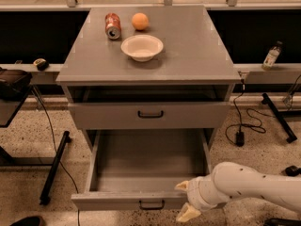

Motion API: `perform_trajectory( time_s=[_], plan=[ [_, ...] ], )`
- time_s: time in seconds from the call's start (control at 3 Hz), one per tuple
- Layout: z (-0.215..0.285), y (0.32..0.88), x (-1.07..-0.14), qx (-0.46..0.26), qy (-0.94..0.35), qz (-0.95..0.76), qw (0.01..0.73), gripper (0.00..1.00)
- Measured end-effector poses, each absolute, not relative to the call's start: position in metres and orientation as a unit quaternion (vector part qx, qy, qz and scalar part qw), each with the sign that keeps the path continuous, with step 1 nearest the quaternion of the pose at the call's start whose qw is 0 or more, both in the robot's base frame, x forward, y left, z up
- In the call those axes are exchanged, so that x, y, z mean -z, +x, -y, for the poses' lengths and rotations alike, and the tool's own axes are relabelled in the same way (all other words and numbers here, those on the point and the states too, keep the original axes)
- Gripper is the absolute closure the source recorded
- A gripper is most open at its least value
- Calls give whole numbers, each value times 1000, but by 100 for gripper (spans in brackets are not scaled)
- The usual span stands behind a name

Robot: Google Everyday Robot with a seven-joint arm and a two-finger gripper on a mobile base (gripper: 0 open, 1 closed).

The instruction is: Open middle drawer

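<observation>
Item: middle drawer (146,161), grey, one. It sits in the lower centre of the frame, drawn well out of the bench (188,46) toward the bottom edge, with its plain box showing and nothing in it. On this showing the task looks all but complete. Handle (152,204): black bar, one, centred on the front, long axis running left to right across the frame. Claw (182,202): one, lower right of centre, at the right end of that drawer's front. Its two fingers are spread apart, one above and one below the front's edge line, and it grips nothing. The handle lies just left of the claw at the same height, and the drawer's travel runs toward the bottom of the frame. Arm (254,185): white, one, entering from the lower right, so there is no question of which is nearer. Upper drawer (108,116): one, shut or nearly so, with its own black handle (150,114); drawers in view, two. On the bench top, upper centre: can (112,26), one, lying on its side; orange (139,21), one, just right of the can; bowl (142,47), white, one, below both. Bottle (272,55): one, on the ledge at the right.
</observation>
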State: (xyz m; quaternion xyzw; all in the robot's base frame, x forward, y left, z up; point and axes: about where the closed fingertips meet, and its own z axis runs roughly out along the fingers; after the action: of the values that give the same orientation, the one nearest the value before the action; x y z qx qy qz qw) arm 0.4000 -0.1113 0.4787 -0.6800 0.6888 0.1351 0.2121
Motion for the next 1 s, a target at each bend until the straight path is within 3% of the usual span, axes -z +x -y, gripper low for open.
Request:
perform_trajectory(
  time_s=[0.67,1.0],
  plan=[
    [118,459,-509,-101,-679,-685,242,57],
    [115,503,-506,-95,-683,-685,235,80]
  ],
)
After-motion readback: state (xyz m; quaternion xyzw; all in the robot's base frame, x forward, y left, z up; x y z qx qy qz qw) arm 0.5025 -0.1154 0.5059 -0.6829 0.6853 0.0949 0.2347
